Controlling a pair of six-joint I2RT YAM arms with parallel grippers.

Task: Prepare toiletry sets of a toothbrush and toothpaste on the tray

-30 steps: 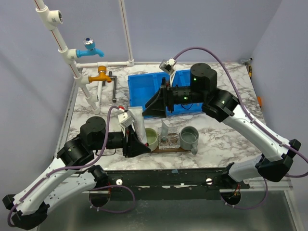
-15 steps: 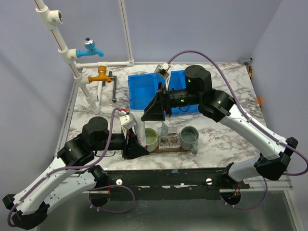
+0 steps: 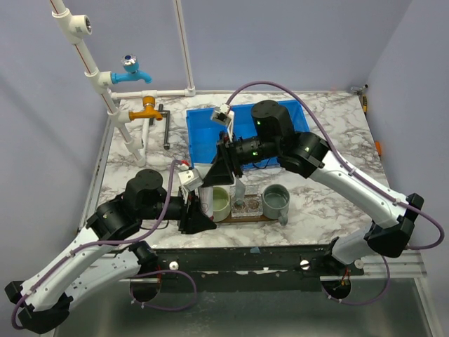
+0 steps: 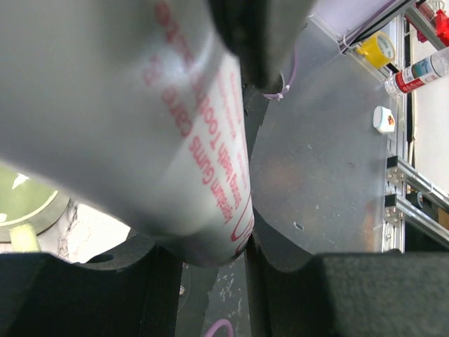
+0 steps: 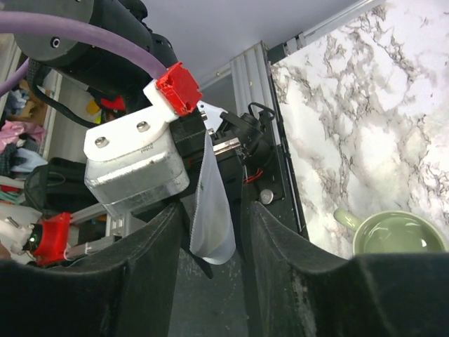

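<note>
My left gripper (image 3: 208,213) is shut on a whitish-grey toothpaste tube (image 3: 207,194) with red print and holds it upright just left of the green cup (image 3: 222,202). In the left wrist view the tube (image 4: 140,140) fills the space between the fingers of that gripper (image 4: 210,267). My right gripper (image 3: 210,180) is open, its jaws on either side of the tube's crimped upper end (image 5: 210,210), with a gap on each side (image 5: 210,246). The dark-brown tray (image 3: 271,217) lies under three cups. A second tube (image 3: 240,188) stands in the middle cup. No toothbrush shows.
A clear cup (image 3: 245,206) and a grey-green mug (image 3: 276,200) stand on the tray beside the green cup (image 5: 393,235). A blue bin (image 3: 202,133) sits behind. White pipes with a blue tap (image 3: 133,70) and an orange tap (image 3: 146,109) stand at the back left.
My right arm has swung left and down, bringing its open jaws over the tube's top. My left gripper has shifted slightly down with the tube.
</note>
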